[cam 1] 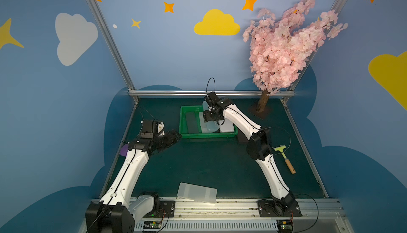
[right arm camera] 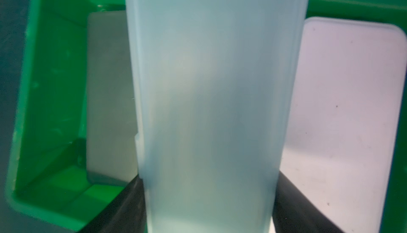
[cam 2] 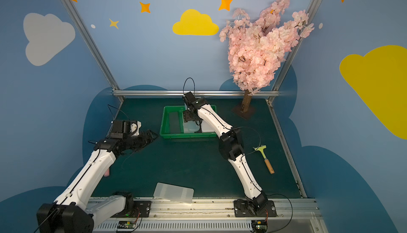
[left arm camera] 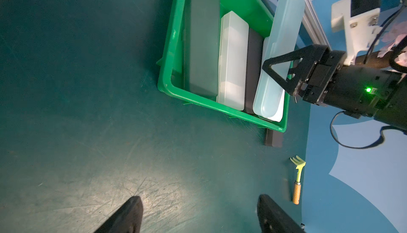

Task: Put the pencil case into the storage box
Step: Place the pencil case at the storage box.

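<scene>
Pencil case (left arm camera: 279, 44) aslant in storage box (left arm camera: 169, 71), right gripper (right arm camera: 210, 176) clamped on it

Box contents, side by side, long axes running from near wall to far wall: dark grey case (left arm camera: 201, 40), frosted white case (left arm camera: 232, 62), black case (left arm camera: 253, 66), white case (left arm camera: 277, 116). Pale blue pencil case lies over the frosted white and black ones, parallel to the rest. Its near end sits low by the near wall; its far end is raised and pokes past the far rim. Right fingers (right arm camera: 132, 203) press its two long sides.

Left wrist view shows the whole row and the tilt. Right wrist view gives pale blue plastic between two black fingers, with a grey case, a white case and green wall beside. In both top views the right arm covers much of the box; they add a frosted case (cam 1: 197, 192) at the table's front edge, well apart from the box. Left gripper (left arm camera: 198, 201) is off the box's left side, fingers wide, nothing between
</scene>
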Robot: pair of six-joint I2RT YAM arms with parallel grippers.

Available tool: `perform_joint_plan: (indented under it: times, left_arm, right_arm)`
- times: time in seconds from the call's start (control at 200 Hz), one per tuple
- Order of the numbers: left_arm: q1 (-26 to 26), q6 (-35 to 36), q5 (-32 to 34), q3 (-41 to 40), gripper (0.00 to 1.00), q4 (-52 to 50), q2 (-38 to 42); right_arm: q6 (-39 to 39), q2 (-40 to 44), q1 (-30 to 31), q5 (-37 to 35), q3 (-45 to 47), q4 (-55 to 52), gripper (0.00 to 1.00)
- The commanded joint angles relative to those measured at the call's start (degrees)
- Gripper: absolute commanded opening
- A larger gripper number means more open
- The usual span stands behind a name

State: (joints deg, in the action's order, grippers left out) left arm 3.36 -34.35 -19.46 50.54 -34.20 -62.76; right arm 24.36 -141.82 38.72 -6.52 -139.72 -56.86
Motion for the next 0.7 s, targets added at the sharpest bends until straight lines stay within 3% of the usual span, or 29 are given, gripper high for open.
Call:
perform_joint_plan:
  times: [0.0,0.195,0.295,0.345,0.431,0.586,0.696]
  left_arm:
    - [-0.28,-0.32,-0.23,-0.45,0.85,-0.19,0.81]
    - [-0.3,-0.35,0.04,-0.86,0.85,-0.41,1.36]
    - [-0.3,-0.39,0.26,-1.26,0.85,-0.44,1.76]
    - [-0.33,-0.45,0.35,-1.56,0.85,-0.37,2.07]
    - [-0.38,-0.59,0.31,-1.85,0.85,-0.35,2.27]
    - [-0.13,1.23,-0.5,-1.35,0.85,-0.8,2.16]
    - [2.05,6.5,1.45,1.17,0.84,-4.76,1.42]
  right_arm:
    - [2.87,-1.37,-1.05,1.67,-1.28,0.94,0.39]
    - [5.37,-3.96,-1.84,3.93,-2.19,2.38,0.39]
    - [6.0,-4.99,-2.1,4.24,-2.1,1.65,0.45]
    - [6.14,-5.32,-2.07,4.37,-2.18,0.96,0.51]
    - [5.7,-5.62,-2.06,5.28,-1.99,0.09,0.74]
    - [2.62,-2.73,-1.13,4.23,-1.7,0.36,0.92]
    - [-0.64,2.42,-0.1,1.63,-0.99,0.45,0.97]
